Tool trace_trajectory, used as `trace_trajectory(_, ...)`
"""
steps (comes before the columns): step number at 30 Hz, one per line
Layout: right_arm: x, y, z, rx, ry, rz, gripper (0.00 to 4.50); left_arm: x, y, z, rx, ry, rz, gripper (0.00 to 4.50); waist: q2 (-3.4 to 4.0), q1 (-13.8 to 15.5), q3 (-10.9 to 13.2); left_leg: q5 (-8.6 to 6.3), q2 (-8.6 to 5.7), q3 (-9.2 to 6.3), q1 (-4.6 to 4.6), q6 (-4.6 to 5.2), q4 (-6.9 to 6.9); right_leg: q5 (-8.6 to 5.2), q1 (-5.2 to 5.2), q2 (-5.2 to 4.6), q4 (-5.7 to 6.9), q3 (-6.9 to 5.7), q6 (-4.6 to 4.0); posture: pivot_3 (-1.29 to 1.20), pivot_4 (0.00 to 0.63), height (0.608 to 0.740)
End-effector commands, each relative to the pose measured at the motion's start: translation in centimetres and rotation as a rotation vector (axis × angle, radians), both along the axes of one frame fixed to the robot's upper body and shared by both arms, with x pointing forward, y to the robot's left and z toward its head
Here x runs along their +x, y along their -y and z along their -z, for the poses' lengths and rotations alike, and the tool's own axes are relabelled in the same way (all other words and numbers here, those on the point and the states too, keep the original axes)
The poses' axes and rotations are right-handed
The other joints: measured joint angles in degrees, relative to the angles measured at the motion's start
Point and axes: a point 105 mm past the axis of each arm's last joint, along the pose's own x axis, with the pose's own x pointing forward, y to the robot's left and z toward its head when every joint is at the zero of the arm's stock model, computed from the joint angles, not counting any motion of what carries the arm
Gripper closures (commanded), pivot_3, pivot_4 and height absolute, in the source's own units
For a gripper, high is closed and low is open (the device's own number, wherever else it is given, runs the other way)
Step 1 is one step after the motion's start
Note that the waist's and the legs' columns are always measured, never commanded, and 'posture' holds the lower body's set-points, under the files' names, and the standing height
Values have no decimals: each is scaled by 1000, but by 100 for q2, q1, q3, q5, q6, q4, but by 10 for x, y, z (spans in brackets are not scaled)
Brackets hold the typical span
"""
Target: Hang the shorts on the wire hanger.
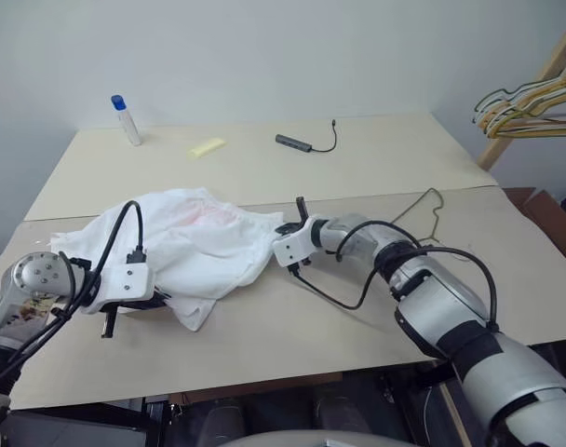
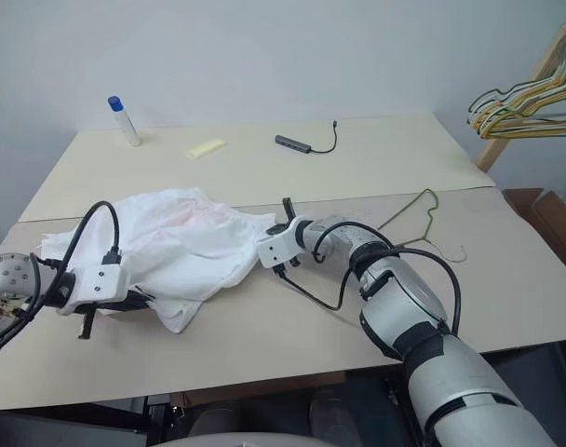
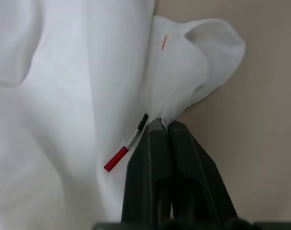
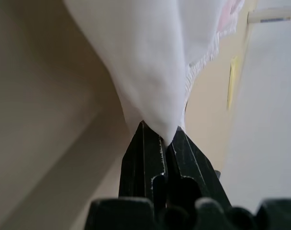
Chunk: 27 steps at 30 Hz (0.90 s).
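**White shorts, pinched at both ends on the table**

The shorts (image 1: 185, 247) are lying crumpled on the near half of the table (image 1: 292, 326), left of centre. White thin fabric, rumpled into loose folds; a faint pink stain is showing near the top, and a gathered elastic edge is showing in the right wrist view. A small red and dark mark (image 3: 126, 149) is sitting by the hem beside the left gripper (image 3: 165, 125), whose fingers are pressing together on a fold of cloth. The right gripper (image 4: 160, 136) is clamping the opposite edge, fingers closed on fabric. The wire hanger (image 1: 430, 207) is lying flat to the right, apart from the shorts.
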Motion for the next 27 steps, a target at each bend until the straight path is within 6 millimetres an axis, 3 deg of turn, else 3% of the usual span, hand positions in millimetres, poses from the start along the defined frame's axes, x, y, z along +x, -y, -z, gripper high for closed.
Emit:
trace_trajectory(1, 23, 14, -23, -16, 137, 110, 4477, 30, -8, 5, 115, 141, -16, 4500, 1, 28, 0, 3, -2, -3, 0, -4, 0, 0, 2, -1, -1, -4, 0, 61, 0, 740)
trace_trajectory(7, 44, 65, -37, -17, 216, 314, 4477, 92, 12, 3, 173, 311, -11, 4500, -4, 40, -3, 11, -7, -14, -11, -18, 0, 1, 2, -9, -4, -20, 0, 28, 0, 740)
trace_trajectory(11, 49, 104, -41, -20, 212, 437, 4477, 134, 37, -13, 251, 476, 2, 4500, -6, -4, -4, 11, -14, -20, -22, -19, 0, 1, -1, -17, -11, -26, 1, -4, 0, 740)
trace_trajectory(15, 44, 134, -36, -3, 145, 499, 4477, 153, 62, -35, 196, 573, 6, 4500, -6, -123, -4, 10, -16, -21, -25, -17, 0, -1, -2, -17, -15, -21, 4, -45, 0, 740)
trace_trajectory(17, 37, 133, -32, 42, 78, 474, 4477, 150, 71, -41, 117, 559, 41, 4500, -7, -212, -4, 8, -15, -21, -25, -14, 0, -2, -2, -17, -12, -18, 6, -56, 0, 740)
trace_trajectory(20, 16, 122, -24, 99, -25, 413, 4477, 130, 75, -43, 6, 420, 144, 4500, -7, -381, -4, 8, -14, -23, -30, -13, 0, -3, -2, -17, -15, -16, 8, -66, 0, 740)
trace_trajectory(24, -25, 110, -10, 49, -146, 370, 4477, 90, 52, -43, -21, 157, 285, 4500, -5, -639, -3, 8, -15, -43, -40, -13, 1, -4, -2, -14, -10, -19, 9, -59, 0, 740)
trace_trajectory(27, -69, 97, -6, -34, -271, 274, 4477, 67, 27, -50, -16, 72, 309, 4500, -5, -647, -3, 8, -16, -65, -37, -13, 3, -7, 7, -12, -8, -30, 14, -42, 0, 740)
